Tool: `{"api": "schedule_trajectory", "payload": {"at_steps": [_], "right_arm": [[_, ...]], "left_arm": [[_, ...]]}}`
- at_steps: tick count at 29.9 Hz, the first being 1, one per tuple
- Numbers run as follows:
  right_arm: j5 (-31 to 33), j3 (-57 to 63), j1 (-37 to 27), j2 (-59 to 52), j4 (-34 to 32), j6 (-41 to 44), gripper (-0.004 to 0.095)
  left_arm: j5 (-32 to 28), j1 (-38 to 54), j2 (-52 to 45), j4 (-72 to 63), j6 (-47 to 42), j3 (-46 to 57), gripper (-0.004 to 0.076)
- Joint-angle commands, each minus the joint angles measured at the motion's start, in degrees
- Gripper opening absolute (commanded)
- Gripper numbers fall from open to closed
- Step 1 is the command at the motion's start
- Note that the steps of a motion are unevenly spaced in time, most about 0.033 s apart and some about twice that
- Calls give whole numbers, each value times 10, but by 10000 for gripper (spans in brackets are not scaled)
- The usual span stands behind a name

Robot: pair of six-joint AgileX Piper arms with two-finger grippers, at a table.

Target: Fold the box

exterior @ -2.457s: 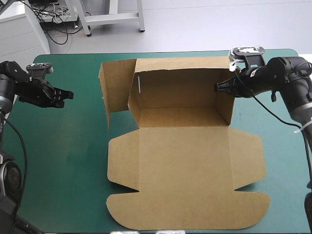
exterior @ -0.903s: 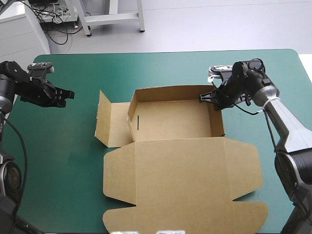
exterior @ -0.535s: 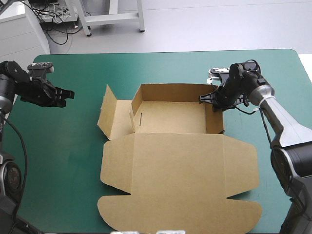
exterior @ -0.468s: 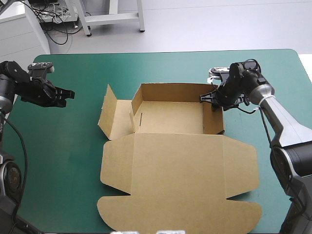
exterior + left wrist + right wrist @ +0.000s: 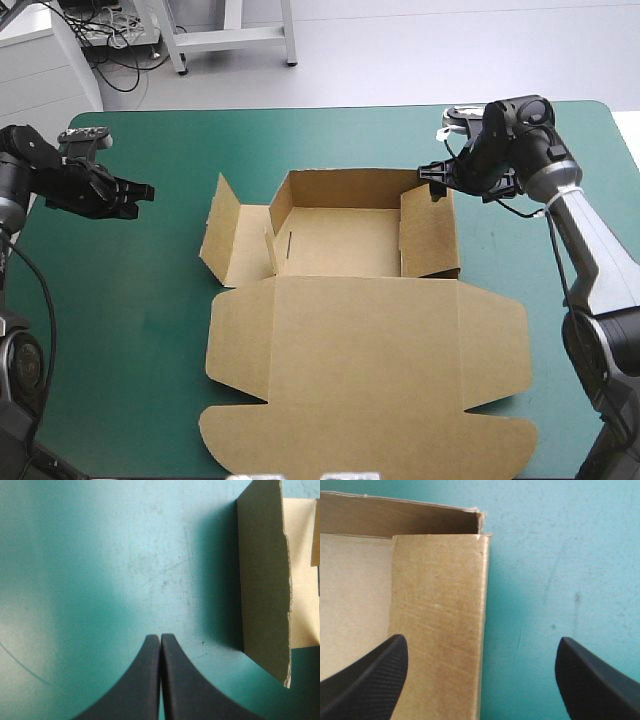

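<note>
The brown box [image 5: 365,370] is lying in the middle of the teal-green cover [image 5: 130,300], its lid [image 5: 370,420] spreading flat toward the near edge and its tray [image 5: 340,245] sitting at the far end. The tray's far wall [image 5: 350,188] is standing upright, while the right wall [image 5: 430,235] is leaning inward over the tray floor. At the tray's left side, the left flap [image 5: 222,235] is rising at a tilt, angling outward, and it is standing between the tray and the left gripper [image 5: 138,193]. That gripper is hovering over bare cover near the table's left edge, well apart from the flap, its black fingers [image 5: 145,680] pressing together into one point and gripping nothing. The right gripper [image 5: 432,178] is hanging over the tray's far right corner with its fingers [image 5: 375,675] spread wide and nothing between them: one is reaching over the leaning right wall, the other over the cover just outside the box. Whether either finger is touching the board cannot be told.
</note>
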Motion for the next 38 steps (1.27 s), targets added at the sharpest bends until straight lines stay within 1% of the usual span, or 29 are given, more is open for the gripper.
{"api": "schedule_trajectory", "payload": {"at_steps": [1,3,8,12,16,22,27,29,32,35,38], "right_arm": [[6,-5,-3,-54,24,0,747],[6,16,2,-72,31,0,747],[1,74,14,-84,7,13,747],[-42,108,16,-77,7,24,741],[-72,136,16,-63,-19,24,724],[-79,145,16,-35,-17,24,687],[-81,146,16,-20,-12,22,633],[-87,146,16,-17,-12,22,585],[-86,146,16,-10,-6,17,470],[-82,146,16,-3,-6,5,307],[-83,146,16,-1,-6,-38,108]], "left_arm": [[26,1,-24,-20,0,-15,-32],[28,1,-24,-20,0,-15,-32],[29,1,-24,-20,0,-15,-32],[30,1,-24,-29,-2,-15,-32],[31,1,-24,-41,-2,-15,-32],[29,1,-24,-44,-2,-15,-32],[25,1,-24,-44,-2,-15,-32],[24,1,-24,-44,-2,-15,-32],[24,1,-24,-44,-13,-15,-32],[25,1,-24,-44,-13,-15,-32],[31,1,-24,-44,-13,-15,-32]]}}
